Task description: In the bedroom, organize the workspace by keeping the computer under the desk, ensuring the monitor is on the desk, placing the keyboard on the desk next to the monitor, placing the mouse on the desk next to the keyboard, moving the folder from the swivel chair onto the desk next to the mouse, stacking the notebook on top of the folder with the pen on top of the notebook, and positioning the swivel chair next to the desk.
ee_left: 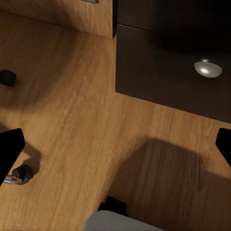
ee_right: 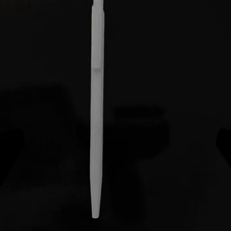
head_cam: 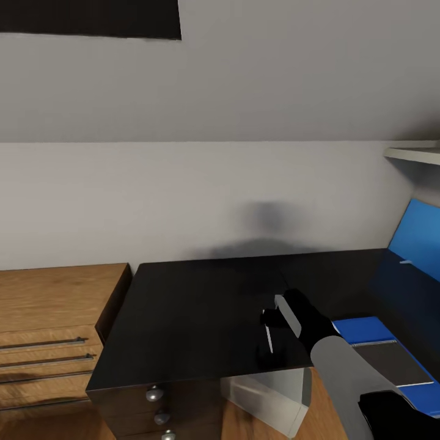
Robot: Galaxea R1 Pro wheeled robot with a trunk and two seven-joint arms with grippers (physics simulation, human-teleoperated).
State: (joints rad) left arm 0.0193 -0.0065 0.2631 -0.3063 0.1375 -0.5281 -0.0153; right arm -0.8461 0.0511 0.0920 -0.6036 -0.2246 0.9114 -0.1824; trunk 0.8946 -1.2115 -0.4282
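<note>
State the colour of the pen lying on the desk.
Pale grey-white pen, best seen in the right wrist view.

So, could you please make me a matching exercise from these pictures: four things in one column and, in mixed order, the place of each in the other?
Things:
1. pen
2. notebook
3. computer
4. wooden drawer chest

Places:
A. on the floor under the desk
B. lying on the blue folder
C. lying on the black desk top
D. standing beside the desk, at its left end in the head view

Pairs: 1-C, 2-B, 3-A, 4-D
</note>
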